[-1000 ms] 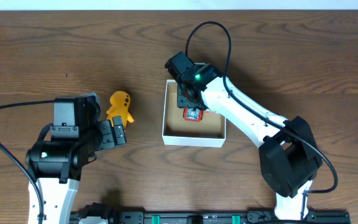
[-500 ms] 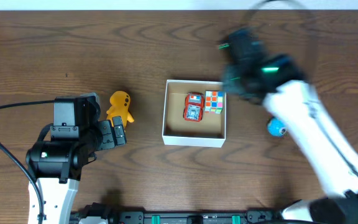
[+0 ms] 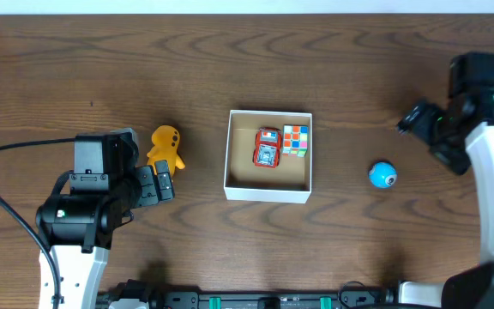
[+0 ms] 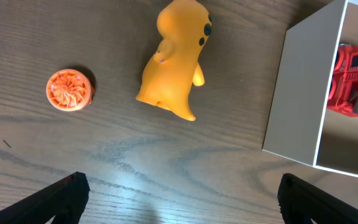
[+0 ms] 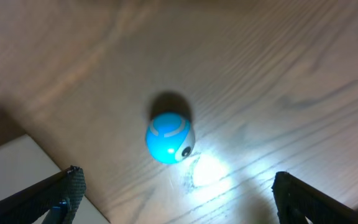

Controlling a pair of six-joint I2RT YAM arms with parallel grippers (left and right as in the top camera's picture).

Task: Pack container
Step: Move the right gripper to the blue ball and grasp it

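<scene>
Overhead, container (image 3: 267, 194) sits mid bench (image 3: 358, 69), holding red car (image 3: 267, 148) and colour cube (image 3: 295, 140). Only the left wrist view shows orange disc (image 4: 70, 89) near yellow toy (image 4: 176, 59). Left gripper (image 4: 179, 199) apart, empty. Right gripper (image 5: 179, 199) apart above blue ball (image 5: 169, 137).

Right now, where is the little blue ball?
In the overhead view the blue ball lies on the wooden table to the right of the container, well apart from it. The right wrist view shows it too.
</scene>
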